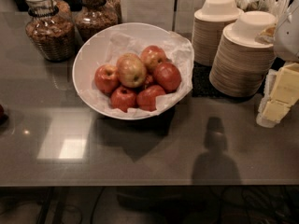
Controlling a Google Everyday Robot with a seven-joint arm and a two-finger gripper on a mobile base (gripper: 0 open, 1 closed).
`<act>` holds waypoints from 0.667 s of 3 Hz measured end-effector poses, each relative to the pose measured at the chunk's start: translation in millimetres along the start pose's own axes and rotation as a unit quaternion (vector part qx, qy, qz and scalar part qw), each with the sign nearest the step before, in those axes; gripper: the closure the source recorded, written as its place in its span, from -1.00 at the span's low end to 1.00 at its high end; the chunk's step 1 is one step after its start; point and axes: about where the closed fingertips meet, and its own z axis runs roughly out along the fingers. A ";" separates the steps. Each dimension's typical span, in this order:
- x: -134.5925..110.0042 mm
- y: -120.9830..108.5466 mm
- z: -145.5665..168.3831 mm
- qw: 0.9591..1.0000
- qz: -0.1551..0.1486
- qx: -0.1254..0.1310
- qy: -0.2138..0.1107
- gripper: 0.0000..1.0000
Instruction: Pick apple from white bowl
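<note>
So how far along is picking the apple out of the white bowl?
Nothing looks done yet: the large yellowish-green, red-blushed apple rests on top of the smaller deep-red apples in the wide round white paper-lined bowl. Nothing is in hand, since the gripper at the right edge is open and empty. The whole job is left: reach in, grasp that apple and lift it clear.

Seen at the right edge of the frame, the robot's gripper [279,99] appears as pale yellow blocky segments, flat-faced and square-cornered, stepped one below the other, with a whitish piece at the lowest end. Above it, in the upper right corner, the arm [289,34] shows a smooth, rounded white-grey shell, partly cut off by the edge of the frame
</note>
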 end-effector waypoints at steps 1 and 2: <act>0.0 0.0 0.0 1.000 0.000 0.000 0.000 -1.00; -19.0 -5.2 15.0 1.000 -0.022 0.000 -0.014 -1.00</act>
